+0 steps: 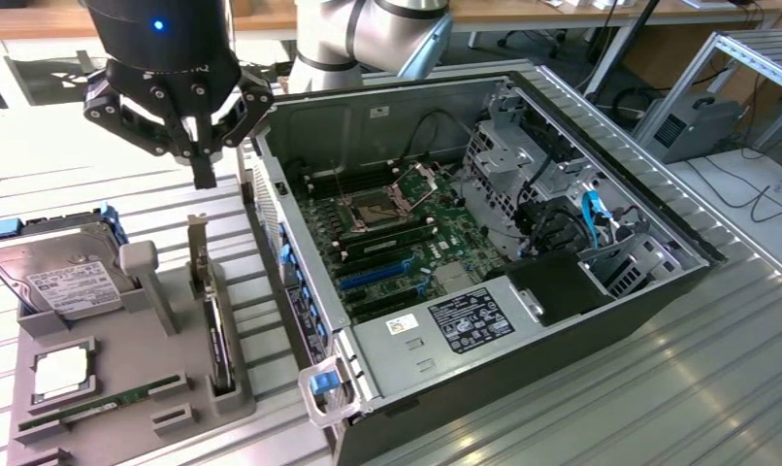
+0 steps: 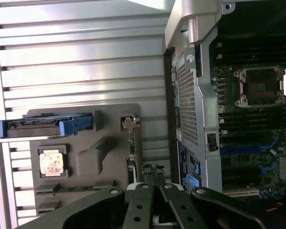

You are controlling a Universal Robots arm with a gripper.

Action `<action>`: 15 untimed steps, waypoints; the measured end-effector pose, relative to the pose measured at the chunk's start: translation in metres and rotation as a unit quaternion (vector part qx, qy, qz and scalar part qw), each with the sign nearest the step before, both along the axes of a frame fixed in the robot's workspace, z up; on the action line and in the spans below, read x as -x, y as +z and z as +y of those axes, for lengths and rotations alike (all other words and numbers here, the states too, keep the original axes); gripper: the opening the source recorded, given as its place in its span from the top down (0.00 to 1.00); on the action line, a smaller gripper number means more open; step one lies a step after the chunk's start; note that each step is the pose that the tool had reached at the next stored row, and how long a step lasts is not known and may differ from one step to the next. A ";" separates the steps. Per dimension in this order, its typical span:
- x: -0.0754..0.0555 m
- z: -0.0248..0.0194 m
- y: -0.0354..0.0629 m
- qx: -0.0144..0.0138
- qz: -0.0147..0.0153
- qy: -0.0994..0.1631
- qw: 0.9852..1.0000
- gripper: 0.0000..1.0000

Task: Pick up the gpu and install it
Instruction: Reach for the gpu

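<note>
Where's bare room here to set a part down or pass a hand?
Free: slatted table at the exterior view's lower right, beside the computer case, and the slats at its upper left, past the grey tray. Crowded: the tray itself, the thin gap between tray and case, and the cables inside the case.

Gpu point(image 1: 215, 328), thin dark card on edge (silver bracket at one end), slotted in gray holder point(image 1: 158, 342)

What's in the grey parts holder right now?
The gpu stands on edge at the side nearest the case; a hard drive, a processor chip and a RAM stick sit there too. The holder hides the gpu's lower edge.
</note>
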State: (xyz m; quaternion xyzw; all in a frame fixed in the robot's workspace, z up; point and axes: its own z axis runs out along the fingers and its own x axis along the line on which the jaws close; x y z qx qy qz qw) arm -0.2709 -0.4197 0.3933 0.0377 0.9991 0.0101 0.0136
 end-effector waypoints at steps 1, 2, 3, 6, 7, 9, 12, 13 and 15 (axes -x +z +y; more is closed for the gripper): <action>0.000 -0.0002 0.0000 0.000 0.000 0.000 1.000 0.89; 0.000 -0.0004 0.0000 0.001 0.000 0.000 1.000 0.89; 0.000 -0.0004 0.0000 0.001 0.000 0.000 1.000 0.89; 0.000 -0.0007 0.0000 0.001 0.000 0.000 1.000 0.89; 0.000 -0.0008 0.0000 0.001 0.000 0.000 1.000 0.89; 0.000 -0.0010 0.0000 0.002 0.000 0.000 1.000 0.89; 0.000 -0.0013 0.0000 0.003 0.000 0.000 1.000 0.89; 0.000 -0.0015 0.0000 0.003 0.000 0.000 1.000 0.89; 0.000 -0.0019 0.0000 0.004 0.000 0.000 1.000 0.89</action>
